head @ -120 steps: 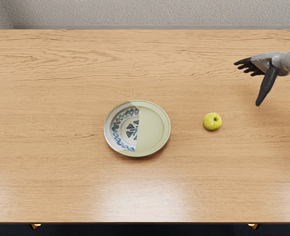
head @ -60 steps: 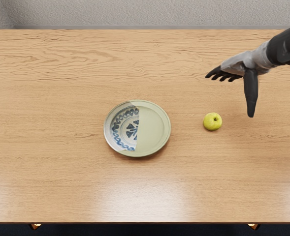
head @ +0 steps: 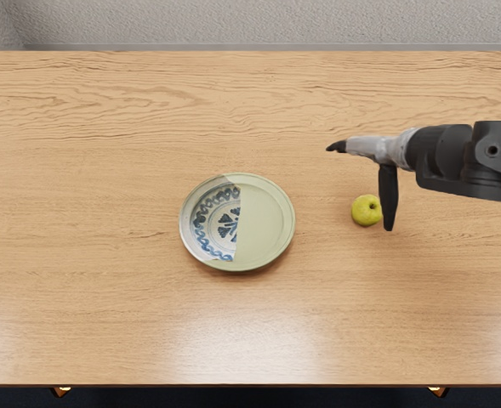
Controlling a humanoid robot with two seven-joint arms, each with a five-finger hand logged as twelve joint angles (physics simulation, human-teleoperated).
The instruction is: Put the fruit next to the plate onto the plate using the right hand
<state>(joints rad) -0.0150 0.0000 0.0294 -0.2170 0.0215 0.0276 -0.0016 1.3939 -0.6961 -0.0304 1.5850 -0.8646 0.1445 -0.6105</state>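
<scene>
Well: right hand [head: 371, 150] open, fingers stretched leftward, holding nothing. Apple [head: 367, 210] sits on the counter [head: 105, 297] right of the plate [head: 271, 225], just nearward under my palm, thumb hanging beside it.

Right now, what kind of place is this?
Probably a dining spot in a computer-made room: a wooden table, a plate on it, and a green apple beside the plate.
</scene>
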